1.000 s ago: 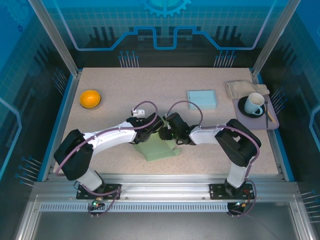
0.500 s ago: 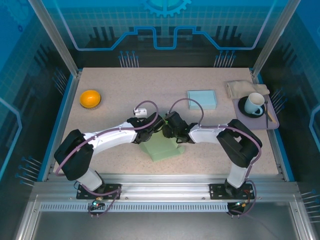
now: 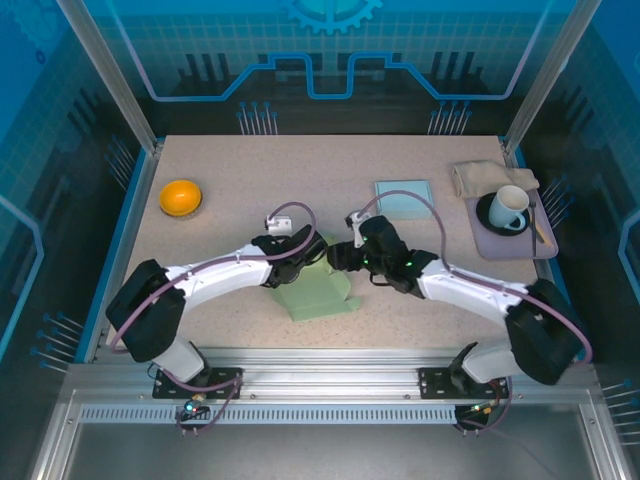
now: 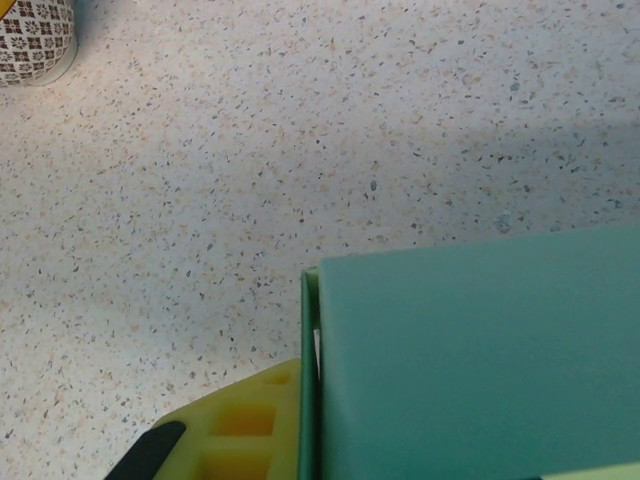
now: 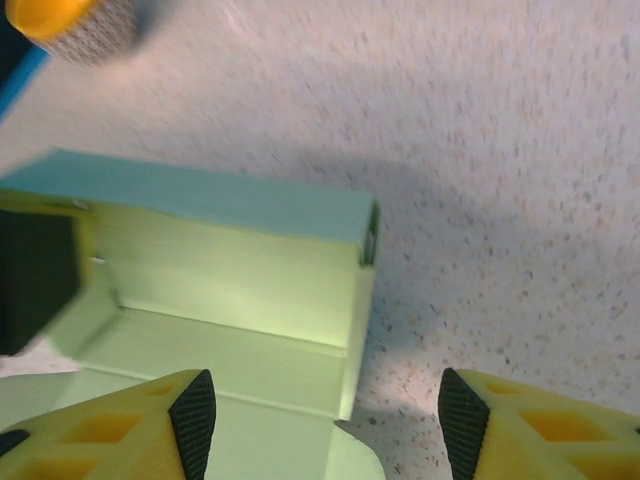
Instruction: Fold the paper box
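The pale green paper box (image 3: 318, 291) lies half-folded on the table between the two arms, with its walls partly raised. My left gripper (image 3: 306, 257) is at the box's far left edge, shut on an upright wall (image 4: 470, 370). One yellow finger (image 4: 240, 430) shows beside that wall, and the other is hidden behind the panel. My right gripper (image 3: 341, 256) hovers at the box's far right corner (image 5: 362, 250). Its jaws are open and empty. The open inside of the box (image 5: 220, 300) lies below the right gripper (image 5: 327, 425).
An orange bowl (image 3: 181, 196) sits at the far left. A light blue flat box (image 3: 404, 198) lies at the back right. Beside it a tray (image 3: 545, 245) carries a cup (image 3: 508, 207), with a cloth (image 3: 490, 175) behind it.
My right gripper has opened wider and drawn slightly back from the box corner, while its elbow has swung out to the right. The left gripper stays shut on the wall.
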Robot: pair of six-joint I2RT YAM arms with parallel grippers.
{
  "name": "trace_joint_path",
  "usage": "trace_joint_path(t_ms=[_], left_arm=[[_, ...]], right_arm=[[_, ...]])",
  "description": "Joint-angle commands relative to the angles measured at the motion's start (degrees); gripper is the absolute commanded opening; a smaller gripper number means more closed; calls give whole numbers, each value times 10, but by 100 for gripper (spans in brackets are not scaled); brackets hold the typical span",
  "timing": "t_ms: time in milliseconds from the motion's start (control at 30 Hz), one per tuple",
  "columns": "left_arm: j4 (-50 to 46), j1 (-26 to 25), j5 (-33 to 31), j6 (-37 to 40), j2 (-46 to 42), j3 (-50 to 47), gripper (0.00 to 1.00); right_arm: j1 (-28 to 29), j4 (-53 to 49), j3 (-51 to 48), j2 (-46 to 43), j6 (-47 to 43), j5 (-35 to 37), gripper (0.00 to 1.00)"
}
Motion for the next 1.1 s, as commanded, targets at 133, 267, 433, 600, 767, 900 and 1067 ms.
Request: trace_joint_path(t_ms=[133, 267, 433, 600, 767, 900, 1067], left_arm=[[335, 1, 35, 119, -109, -141, 10], [514, 1, 87, 192, -103, -186, 11], [608, 1, 84, 251, -31, -180, 9], [694, 0, 87, 289, 49, -168, 7], [737, -8, 84, 304, 78, -179, 6], [754, -10, 87, 327, 84, -191, 6], [764, -11, 86, 343, 107, -194, 6]], right_arm=[[-66, -126, 25, -94, -23, -2, 62], [-126, -175, 67, -82, -18, -57, 60], [-153, -214, 125, -31, -5, -86, 61], [-157, -191, 143, 3, 8, -103, 61], [-177, -195, 142, 25, 10, -114, 60], [-181, -184, 114, 36, 11, -119, 60], [-180, -137, 64, 48, 26, -132, 60]])
